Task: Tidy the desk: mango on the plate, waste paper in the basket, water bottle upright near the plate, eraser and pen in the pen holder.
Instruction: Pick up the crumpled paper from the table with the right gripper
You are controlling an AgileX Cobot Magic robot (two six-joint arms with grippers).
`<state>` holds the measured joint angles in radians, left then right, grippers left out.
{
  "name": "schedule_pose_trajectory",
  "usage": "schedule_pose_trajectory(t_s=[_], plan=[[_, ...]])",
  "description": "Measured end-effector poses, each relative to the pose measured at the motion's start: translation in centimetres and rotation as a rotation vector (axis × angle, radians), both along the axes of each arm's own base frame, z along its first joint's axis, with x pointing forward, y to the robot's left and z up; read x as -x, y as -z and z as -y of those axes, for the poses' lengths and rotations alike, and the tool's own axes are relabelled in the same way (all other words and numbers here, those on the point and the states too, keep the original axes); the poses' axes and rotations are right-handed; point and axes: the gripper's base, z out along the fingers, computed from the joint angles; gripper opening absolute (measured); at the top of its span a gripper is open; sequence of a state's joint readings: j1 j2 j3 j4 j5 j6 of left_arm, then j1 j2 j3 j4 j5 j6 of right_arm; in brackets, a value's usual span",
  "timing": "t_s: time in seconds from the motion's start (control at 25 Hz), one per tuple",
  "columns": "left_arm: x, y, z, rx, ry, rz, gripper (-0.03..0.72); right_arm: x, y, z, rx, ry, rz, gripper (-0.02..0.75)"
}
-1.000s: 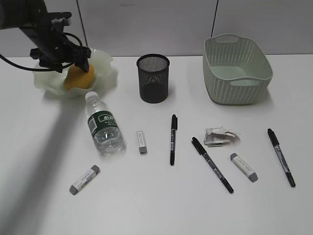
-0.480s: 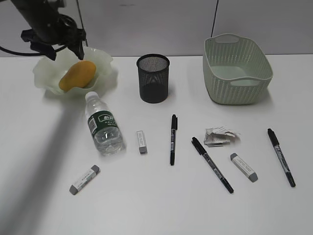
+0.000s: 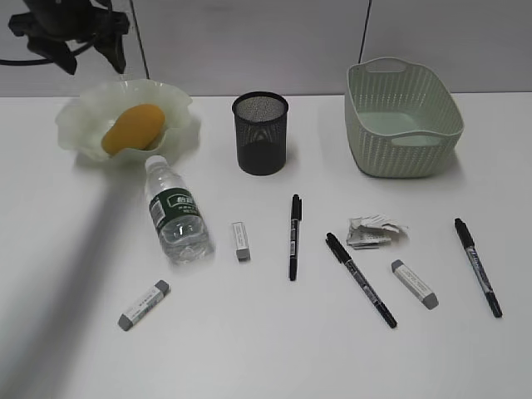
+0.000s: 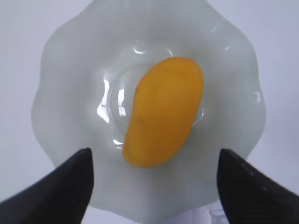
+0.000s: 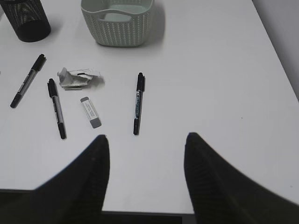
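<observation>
The yellow-orange mango (image 3: 133, 129) (image 4: 163, 112) lies in the wavy pale green plate (image 3: 179, 106) (image 4: 56, 60). My left gripper (image 3: 90, 60) (image 4: 155, 154) hangs open above it, holding nothing. The water bottle (image 3: 176, 216) lies on its side just in front of the plate. The waste paper (image 3: 376, 231) (image 5: 77, 78) sits mid-right on the desk. Three pens (image 3: 293, 236) (image 3: 360, 279) (image 3: 478, 266) and three erasers (image 3: 241, 240) (image 3: 143, 304) (image 3: 414, 283) lie scattered. The black mesh pen holder (image 3: 260, 133) and the basket (image 3: 403, 120) stand at the back. My right gripper (image 5: 145, 137) is open over the front right edge.
A grey wall closes the back of the desk (image 3: 266, 349). The right wrist view shows the desk's front edge just below the gripper, and bare white top to the right of the rightmost pen (image 5: 137, 102).
My left gripper has let go of the mango and risen up and back from the plate. The mango now rests in the plate. The right gripper is unchanged.
</observation>
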<state>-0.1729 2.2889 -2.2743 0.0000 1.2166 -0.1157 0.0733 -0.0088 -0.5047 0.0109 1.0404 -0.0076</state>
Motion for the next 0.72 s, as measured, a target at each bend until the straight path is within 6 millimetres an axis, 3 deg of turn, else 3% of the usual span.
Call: schedule_pose_trajectory(t_s=[0.4, 0.52, 0.72], plan=[[1.4, -5.3, -5.0, 0.023, -0.098, 0.1, 0.591, 0.0, 0.0, 0.0, 0.0, 0.0, 0.0, 0.416], [3.5, -7.1, -5.5, 0.027, -0.106, 0.103, 0.589, 0.0, 0.0, 0.0, 0.0, 0.0, 0.0, 0.416], [9.9, -8.8, -6.0, 0.02, -0.109, 0.038, 0.589, 0.0, 0.0, 0.0, 0.0, 0.0, 0.0, 0.416]])
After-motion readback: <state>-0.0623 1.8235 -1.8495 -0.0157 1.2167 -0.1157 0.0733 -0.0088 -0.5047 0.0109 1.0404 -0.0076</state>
